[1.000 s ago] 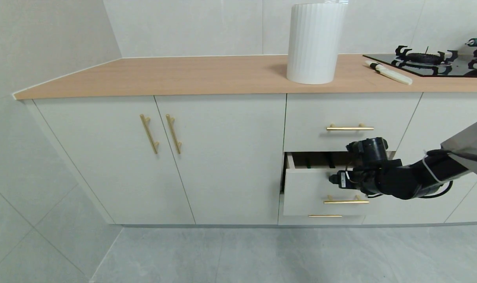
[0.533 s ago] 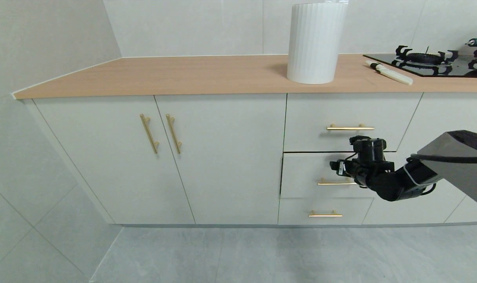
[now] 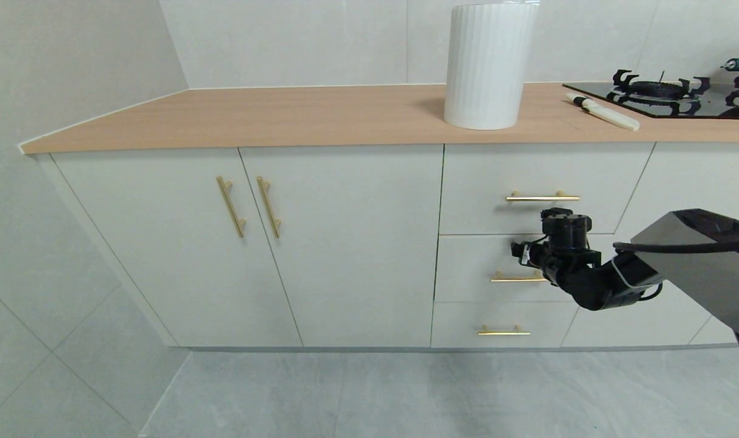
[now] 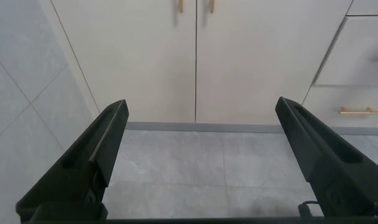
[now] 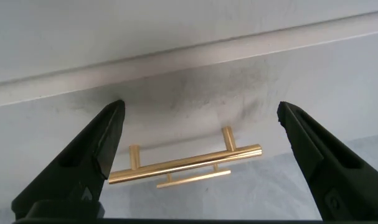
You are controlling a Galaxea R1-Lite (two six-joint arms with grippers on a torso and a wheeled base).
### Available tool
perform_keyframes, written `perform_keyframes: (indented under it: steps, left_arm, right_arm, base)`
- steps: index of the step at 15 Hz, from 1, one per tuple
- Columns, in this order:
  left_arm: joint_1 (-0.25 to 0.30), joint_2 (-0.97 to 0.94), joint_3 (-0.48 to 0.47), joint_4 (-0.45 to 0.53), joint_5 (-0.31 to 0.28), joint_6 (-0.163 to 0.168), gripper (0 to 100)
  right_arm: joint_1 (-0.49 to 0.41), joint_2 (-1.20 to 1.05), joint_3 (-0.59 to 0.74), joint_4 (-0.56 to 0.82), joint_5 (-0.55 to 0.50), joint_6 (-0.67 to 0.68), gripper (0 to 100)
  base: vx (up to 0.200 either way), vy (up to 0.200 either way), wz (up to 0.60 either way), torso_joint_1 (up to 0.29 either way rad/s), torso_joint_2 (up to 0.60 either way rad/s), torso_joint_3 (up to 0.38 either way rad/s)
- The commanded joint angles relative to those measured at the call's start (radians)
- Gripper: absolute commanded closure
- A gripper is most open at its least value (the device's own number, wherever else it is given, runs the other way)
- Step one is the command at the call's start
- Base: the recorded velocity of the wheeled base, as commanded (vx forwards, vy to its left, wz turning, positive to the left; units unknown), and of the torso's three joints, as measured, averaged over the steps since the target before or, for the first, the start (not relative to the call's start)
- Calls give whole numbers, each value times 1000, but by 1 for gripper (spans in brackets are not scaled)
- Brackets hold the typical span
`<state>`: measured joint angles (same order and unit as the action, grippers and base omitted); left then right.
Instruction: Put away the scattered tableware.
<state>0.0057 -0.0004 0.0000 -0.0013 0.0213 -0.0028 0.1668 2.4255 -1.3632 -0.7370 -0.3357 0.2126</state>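
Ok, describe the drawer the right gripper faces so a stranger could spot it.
Under the wooden countertop, right of the two cabinet doors, stands a stack of three drawers. It is the middle drawer, still slightly open, the one whose gold handle the open right gripper hovers at.

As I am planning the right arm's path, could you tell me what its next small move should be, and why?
Probably push the middle drawer the last bit in with the right tool. That drawer is still slightly open, the tool is open and holds nothing, and a knife lies on the counter.
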Motion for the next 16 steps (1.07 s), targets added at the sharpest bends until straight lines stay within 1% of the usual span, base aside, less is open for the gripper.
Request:
perform_keyframes:
  steps: [1,3,5,8,10,11,12,13,14,16]
  left_arm:
    - [0,0,0,0,0,0,0]
    - [0,0,0,0,0,0,0]
    - [0,0,0,0,0,0,0]
    - [0,0,0,0,0,0,0]
    - [0,0,0,0,0,0,0]
    - [0,0,0,0,0,0,0]
    - [0,0,0,0,0,0,0]
    - [0,0,0,0,0,0,0]
    - [0,0,0,0,0,0,0]
    - [0,0,0,0,0,0,0]
  right_arm:
    - [-4,29,-37,-2,-12,1,0]
    - [-6,27,-43,-2,-17,2,0]
    - [-6,-20,6,-1,-20,4,0]
    - [0,-224,211,-4,-12,10,0]
    - [0,-421,418,-33,-12,41,0]
    - [0,-479,477,-47,-19,42,0]
    - [0,-631,618,-110,-34,36,0]
    - [0,-684,664,-131,-39,33,0]
    - [0,-827,760,-156,-49,8,0]
    - [-7,-1154,898,-148,-57,-78,0]
  base:
    - [0,0,0,0,0,0]
    - [0,0,0,0,0,0]
    - [0,0,0,0,0,0]
    - [0,0,0,0,0,0]
    - [0,0,0,0,0,0]
    - [0,0,0,0,0,0]
    - [0,0,0,0,0,0]
    - [0,0,0,0,0,0]
    - [0,0,0,0,0,0]
    - [0,0,0,0,0,0]
